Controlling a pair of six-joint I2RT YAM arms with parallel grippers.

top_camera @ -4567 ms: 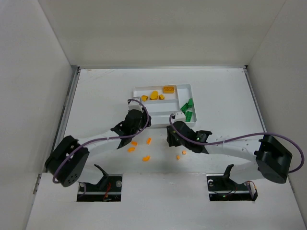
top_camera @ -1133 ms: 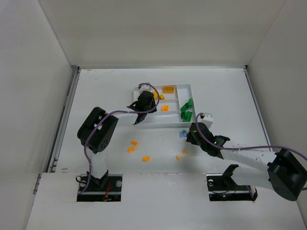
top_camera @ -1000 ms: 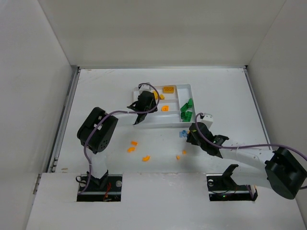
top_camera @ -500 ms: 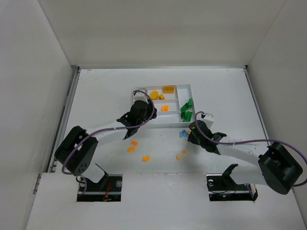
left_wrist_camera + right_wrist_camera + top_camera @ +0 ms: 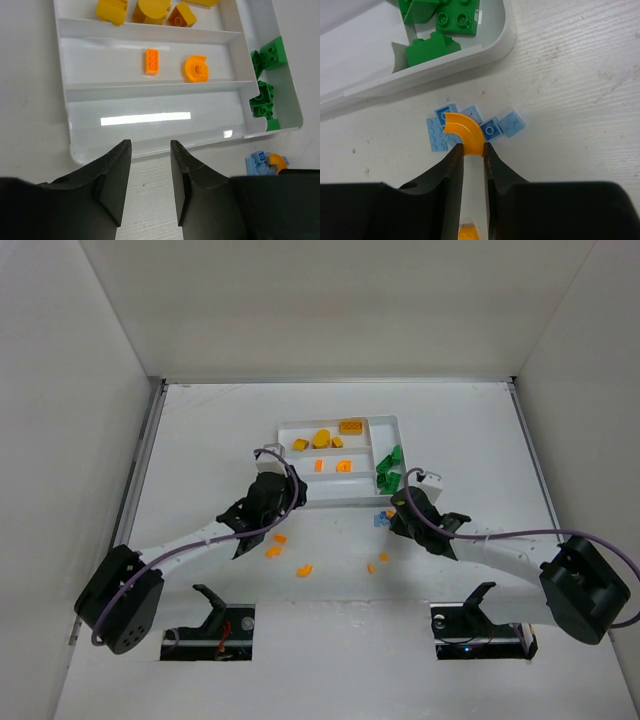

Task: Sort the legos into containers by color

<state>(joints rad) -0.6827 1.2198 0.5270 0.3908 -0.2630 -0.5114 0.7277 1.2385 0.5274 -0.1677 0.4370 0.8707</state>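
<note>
Right gripper (image 5: pixel 472 149) has closed on curved orange lego (image 5: pixel 462 127) atop blue legos (image 5: pixel 512 123).

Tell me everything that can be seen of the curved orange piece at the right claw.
The curved orange piece is a flat, smooth quarter-arc of glossy plastic with no studs showing. It sits over the cluster of light-blue pieces on the table, just outside the tray corner that holds the green bricks. The right claw is shut on its near end, one finger on each side. Its far end curls leftward in the wrist view.
</note>
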